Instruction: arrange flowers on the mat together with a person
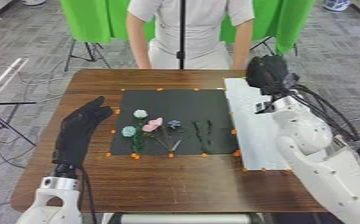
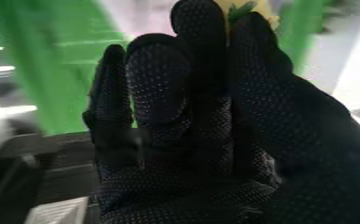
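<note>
On the dark grey rectangular mat [image 1: 168, 102], the cut flowers lie with their blooms away from the robot and their stems running towards the mat's near edge. The white flower [image 1: 140, 113] is towards the mat's left side, and the pale mint-blue flower [image 1: 128, 131] is nearer that side and closer to the robot. The pink flower [image 1: 152, 125] lies between the mat's left side and middle, its thin stem slanting nearer and rightward. The small blue flower [image 1: 175, 124] sits near the mat's middle. Right of that are slender dark stems [image 1: 207, 136], long axes running near to far, roughly side by side.

The right robot hand [image 1: 270, 72] is beyond the mat's far right corner, over the far end of the long white sheet [image 1: 256, 135]. Its fingers are nearly straight, with fingertip and thumb tip close together, seeming to pinch a yellow flower [image 2: 263, 9] with a bit of green. That bloom is at the tips; its long axis cannot be told.

The left robot hand [image 1: 80, 130] is left of the mat, relaxed and empty, over the brown wooden tabletop [image 1: 150, 190].
</note>
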Controlling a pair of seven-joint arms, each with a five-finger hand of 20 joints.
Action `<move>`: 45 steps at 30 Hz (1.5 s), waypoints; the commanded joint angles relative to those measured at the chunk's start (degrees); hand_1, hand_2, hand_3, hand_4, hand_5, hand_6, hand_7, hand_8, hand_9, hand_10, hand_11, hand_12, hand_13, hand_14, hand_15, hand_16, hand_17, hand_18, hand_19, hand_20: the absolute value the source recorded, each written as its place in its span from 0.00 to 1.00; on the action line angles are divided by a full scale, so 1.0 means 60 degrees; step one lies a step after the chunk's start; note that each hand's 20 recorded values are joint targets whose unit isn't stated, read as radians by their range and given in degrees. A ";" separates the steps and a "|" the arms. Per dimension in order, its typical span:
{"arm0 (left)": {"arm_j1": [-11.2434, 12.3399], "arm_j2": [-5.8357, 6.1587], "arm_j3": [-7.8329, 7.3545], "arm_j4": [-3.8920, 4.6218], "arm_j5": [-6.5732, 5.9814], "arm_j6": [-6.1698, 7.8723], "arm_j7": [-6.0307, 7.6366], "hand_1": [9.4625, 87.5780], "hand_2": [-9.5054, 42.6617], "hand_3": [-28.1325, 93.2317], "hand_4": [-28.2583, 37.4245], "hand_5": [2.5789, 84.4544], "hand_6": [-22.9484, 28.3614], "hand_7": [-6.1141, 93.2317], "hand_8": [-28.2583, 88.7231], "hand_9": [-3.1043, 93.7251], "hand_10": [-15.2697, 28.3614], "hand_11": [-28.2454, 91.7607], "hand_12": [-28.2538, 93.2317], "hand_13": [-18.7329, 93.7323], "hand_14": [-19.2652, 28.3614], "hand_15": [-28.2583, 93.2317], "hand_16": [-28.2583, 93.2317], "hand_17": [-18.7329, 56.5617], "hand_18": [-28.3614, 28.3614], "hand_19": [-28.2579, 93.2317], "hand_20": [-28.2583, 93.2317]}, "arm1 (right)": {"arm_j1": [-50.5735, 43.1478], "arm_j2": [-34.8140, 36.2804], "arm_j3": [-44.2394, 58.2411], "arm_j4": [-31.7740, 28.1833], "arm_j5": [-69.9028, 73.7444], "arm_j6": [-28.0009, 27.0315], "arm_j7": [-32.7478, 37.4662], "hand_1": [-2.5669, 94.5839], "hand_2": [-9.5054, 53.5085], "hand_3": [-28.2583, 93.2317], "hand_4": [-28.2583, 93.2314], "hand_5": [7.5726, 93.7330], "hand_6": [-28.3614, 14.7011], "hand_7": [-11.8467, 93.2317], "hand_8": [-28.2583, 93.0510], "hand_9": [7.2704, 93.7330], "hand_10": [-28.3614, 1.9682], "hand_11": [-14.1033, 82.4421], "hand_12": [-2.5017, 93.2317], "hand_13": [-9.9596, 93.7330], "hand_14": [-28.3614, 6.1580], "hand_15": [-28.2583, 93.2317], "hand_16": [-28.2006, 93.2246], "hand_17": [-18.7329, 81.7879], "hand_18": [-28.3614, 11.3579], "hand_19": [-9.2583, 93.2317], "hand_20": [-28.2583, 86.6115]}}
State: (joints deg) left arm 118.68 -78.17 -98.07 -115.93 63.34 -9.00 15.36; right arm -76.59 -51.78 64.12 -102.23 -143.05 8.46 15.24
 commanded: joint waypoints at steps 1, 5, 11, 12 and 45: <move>-0.0013 0.0096 0.0047 0.0068 -0.0001 -0.0107 -0.0109 0.17 0.08 0.79 0.12 0.57 0.49 0.17 0.20 0.50 0.66 0.37 0.37 0.47 0.80 0.38 0.28 0.26 0.79 0.33 0.40 | 0.0331 -0.0661 -0.1878 -0.0131 -0.0067 -0.0411 -0.0743 0.63 0.00 0.78 0.00 0.87 0.77 0.33 0.28 1.00 0.72 0.21 0.42 0.86 0.66 0.64 0.59 0.52 0.28 0.68 0.69; 0.0069 -0.0003 0.0025 0.0023 0.0030 -0.0076 -0.0077 0.17 0.08 0.79 0.12 0.57 0.49 0.17 0.20 0.50 0.66 0.37 0.37 0.47 0.80 0.38 0.28 0.26 0.79 0.33 0.40 | 0.0641 -0.0778 -0.2314 0.0107 -0.0115 -0.0557 -0.0996 0.63 0.00 0.77 0.00 0.87 0.77 0.32 0.28 1.00 0.73 0.21 0.42 0.86 0.66 0.65 0.58 0.52 0.28 0.68 0.69; 0.0038 0.0004 0.0044 0.0035 0.0017 -0.0046 -0.0068 0.17 0.08 0.79 0.12 0.57 0.49 0.17 0.20 0.50 0.66 0.37 0.37 0.47 0.80 0.38 0.28 0.26 0.79 0.33 0.39 | 0.0775 -0.0842 -0.2364 0.0474 -0.0239 -0.0648 -0.1191 0.63 0.00 0.78 0.00 0.87 0.77 0.32 0.28 1.00 0.73 0.21 0.42 0.86 0.66 0.65 0.58 0.52 0.28 0.68 0.69; 0.0059 -0.0009 0.0032 0.0023 0.0013 -0.0029 -0.0080 0.17 0.08 0.79 0.12 0.57 0.49 0.17 0.20 0.50 0.66 0.37 0.37 0.47 0.80 0.38 0.28 0.26 0.79 0.33 0.39 | 0.0783 -0.0857 -0.2375 0.0567 -0.0281 -0.0656 -0.1165 0.63 0.00 0.78 0.00 0.87 0.77 0.32 0.28 1.00 0.73 0.21 0.42 0.86 0.66 0.65 0.58 0.51 0.28 0.68 0.69; 0.0003 -0.0070 -0.0019 0.0050 0.0106 0.0013 -0.0097 0.16 0.08 0.79 0.12 0.57 0.50 0.17 0.20 0.50 0.66 0.37 0.37 0.47 0.80 0.38 0.28 0.26 0.79 0.33 0.39 | 0.0527 -0.0961 -0.2045 0.1276 -0.0886 -0.1333 -0.1426 0.58 0.00 0.77 0.00 0.79 0.76 0.31 0.26 0.92 0.73 0.19 0.39 0.82 0.64 0.64 0.56 0.48 0.28 0.66 0.69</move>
State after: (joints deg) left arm 118.52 -78.02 -98.06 -115.88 63.67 -9.10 15.21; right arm -73.54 -58.02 51.30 -94.73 -147.19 1.46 6.28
